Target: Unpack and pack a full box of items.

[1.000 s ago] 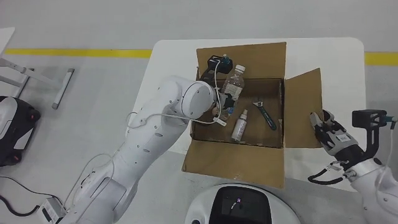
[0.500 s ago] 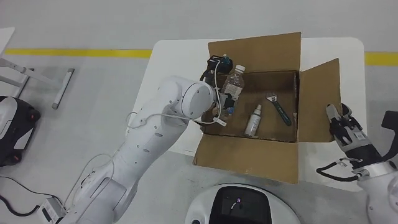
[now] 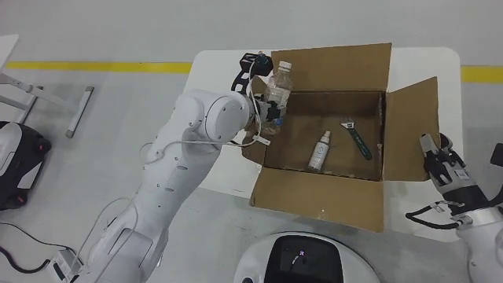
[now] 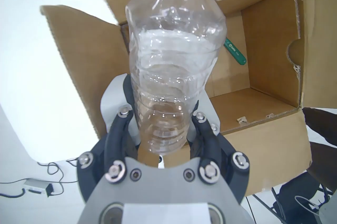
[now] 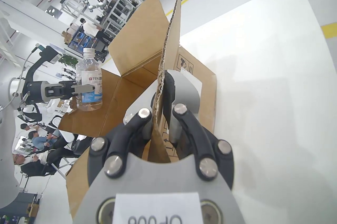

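A clear plastic bottle point(image 3: 277, 88) with a white cap is held upright over the left edge of the open cardboard box point(image 3: 330, 67). My left gripper point(image 3: 271, 113) is shut on its lower part; the wrist view has the bottle point(image 4: 173, 46) between the black fingers point(image 4: 123, 121). A small white spray bottle point(image 3: 318, 151) and a green-handled wrench point(image 3: 355, 139) lie on the box floor. My right gripper point(image 3: 435, 155) is shut on the box's right flap point(image 3: 409, 130); its wrist view shows the flap's edge point(image 5: 168, 33) clamped in the gripper point(image 5: 161, 104).
The box stands on a white table point(image 3: 420, 67) with bare surface behind and to the right of it. The table's left edge is well to the left of the held bottle. Grey floor with a yellow line point(image 3: 94, 67) surrounds the table.
The box has slid to the right with the right gripper holding its flap. The left arm has carried the bottle up and leftward, from over the box's interior to its left edge.
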